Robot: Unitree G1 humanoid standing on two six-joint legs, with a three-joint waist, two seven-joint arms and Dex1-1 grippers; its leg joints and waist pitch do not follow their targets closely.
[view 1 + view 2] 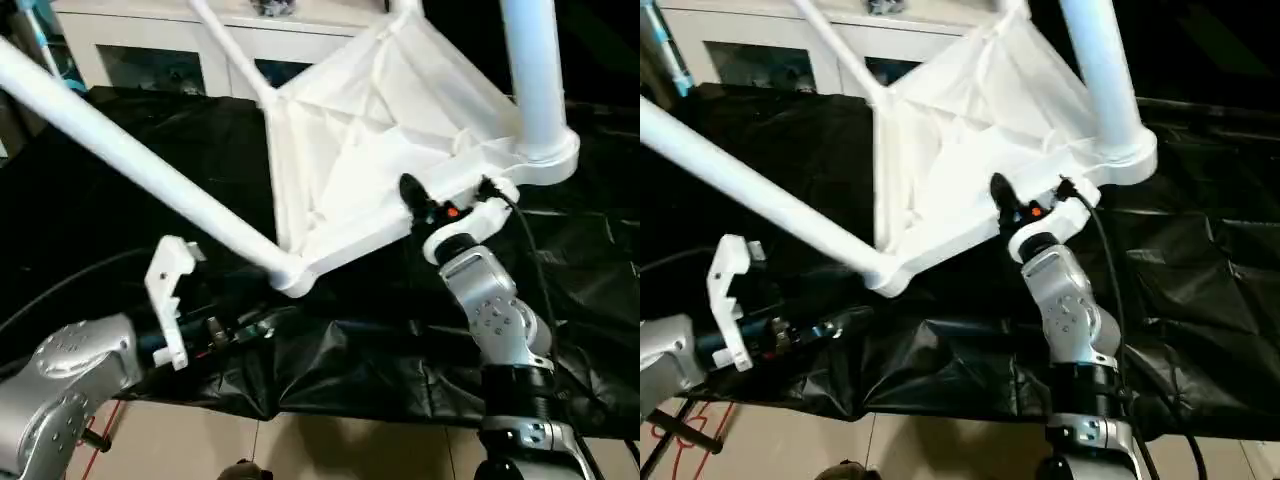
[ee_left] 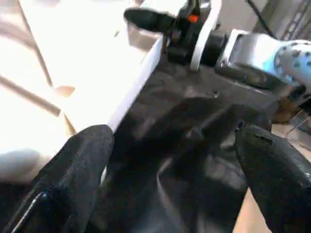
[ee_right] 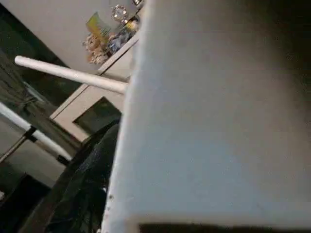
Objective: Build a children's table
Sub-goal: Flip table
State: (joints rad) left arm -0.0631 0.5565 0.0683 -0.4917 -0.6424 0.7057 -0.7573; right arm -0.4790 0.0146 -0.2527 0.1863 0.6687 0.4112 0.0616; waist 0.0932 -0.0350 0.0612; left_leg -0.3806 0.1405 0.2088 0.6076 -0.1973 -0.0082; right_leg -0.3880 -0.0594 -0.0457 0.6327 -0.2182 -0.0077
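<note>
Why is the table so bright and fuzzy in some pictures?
Left wrist view: the table top glares washed-out white and the near black fingers look blurry. Right wrist view: the table's rim is very close, a grey out-of-focus slab. Left eye view: the legs look sharper against the black sheet.

My silver forearms carry white brackets; the right gripper (image 1: 447,198) shows black fingers (image 1: 411,189), an orange dot, a trailing black cable.

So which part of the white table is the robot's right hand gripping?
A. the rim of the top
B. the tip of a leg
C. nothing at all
A: the right hand clamps the rim of the tilted table top, beside a corner socket.
</note>
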